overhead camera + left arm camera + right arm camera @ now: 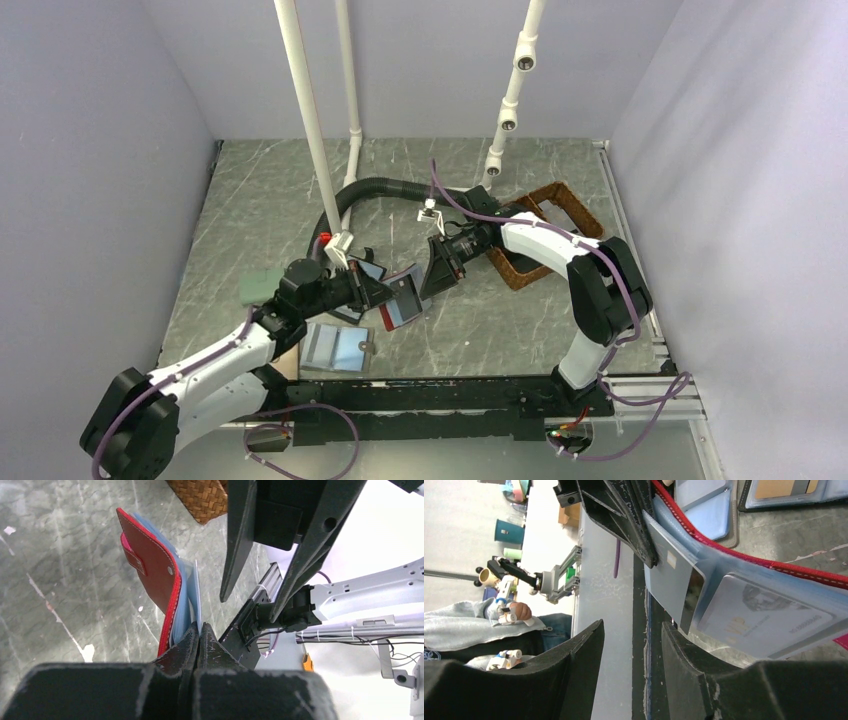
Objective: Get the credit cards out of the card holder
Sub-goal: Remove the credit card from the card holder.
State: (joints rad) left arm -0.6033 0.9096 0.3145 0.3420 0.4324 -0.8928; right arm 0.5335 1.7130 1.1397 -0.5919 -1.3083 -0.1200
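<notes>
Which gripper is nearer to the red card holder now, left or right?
Left. The left gripper is shut on the edge of the card holder, touching it; the right gripper hangs open close beside it, apparently not touching.

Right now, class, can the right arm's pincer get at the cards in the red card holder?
Probably yes: the left pincer grips the card holder, its cards face the open right pincer, and nothing sits between them.
</notes>
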